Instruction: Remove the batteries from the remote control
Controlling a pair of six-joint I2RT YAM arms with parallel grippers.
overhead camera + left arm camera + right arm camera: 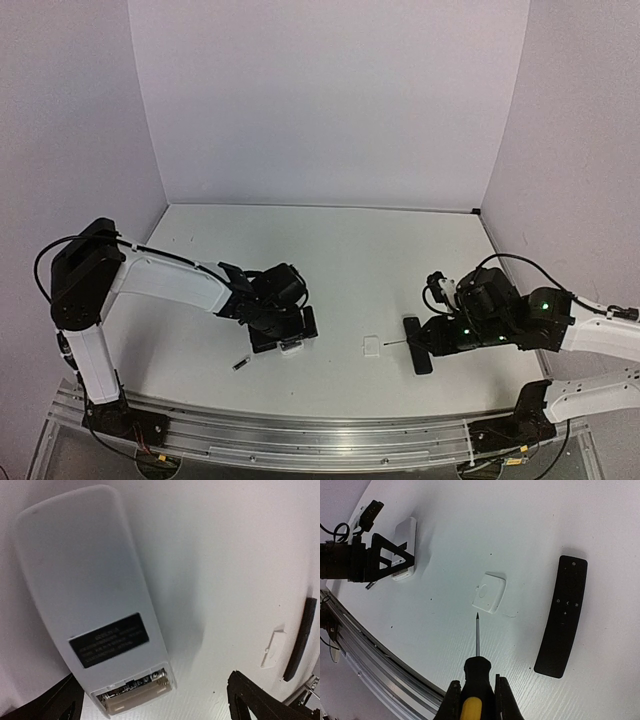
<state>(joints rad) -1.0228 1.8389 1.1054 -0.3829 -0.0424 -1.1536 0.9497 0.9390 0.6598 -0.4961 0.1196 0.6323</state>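
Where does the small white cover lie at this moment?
In the top view the small white cover lies right of centre, between the white remote and the black remote, nearer the black one; the screwdriver tip points at it.

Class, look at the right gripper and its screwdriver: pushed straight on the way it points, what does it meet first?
Probably the small white cover, lying just ahead of the screwdriver tip in the right gripper; height unclear.
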